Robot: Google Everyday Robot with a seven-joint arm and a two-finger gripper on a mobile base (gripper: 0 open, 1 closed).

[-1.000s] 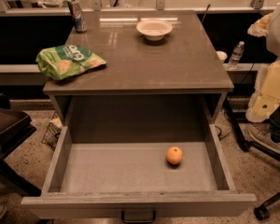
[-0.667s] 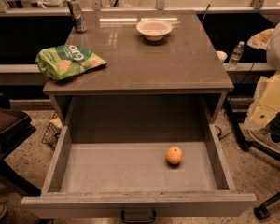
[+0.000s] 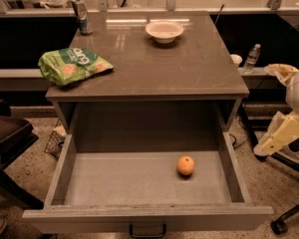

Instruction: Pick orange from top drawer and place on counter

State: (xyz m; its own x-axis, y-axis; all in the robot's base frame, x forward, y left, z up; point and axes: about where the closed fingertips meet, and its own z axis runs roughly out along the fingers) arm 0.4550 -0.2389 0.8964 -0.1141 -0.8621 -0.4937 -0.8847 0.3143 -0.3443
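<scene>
The top drawer (image 3: 139, 214) stands pulled fully out. The orange (image 3: 186, 166) rests on its floor, right of centre and toward the back, apart from every wall. The pincer (image 3: 270, 142) hangs outside the drawer at the right edge of the view, just beyond the drawer's right wall and above the level of the surface (image 3: 159, 68). It is spread wide. It carries nothing, so the step in hand is judged to be the reach for the fruit.

To do that well, the robot would likely carry the pincer over the right wall rather than sweep sideways into it. It would then descend onto the orange from above and slightly from the front (the front edge of the surface overhangs the drawer's back, so headroom there may be tight). A smooth round fruit rolls at a nudge. The pincer should therefore straddle its widest part before closing, and close gently.

For the placing, the bare middle of the surface looks safest, between the green snack bag (image 3: 72, 64) and the white bowl (image 3: 164, 30).
</scene>
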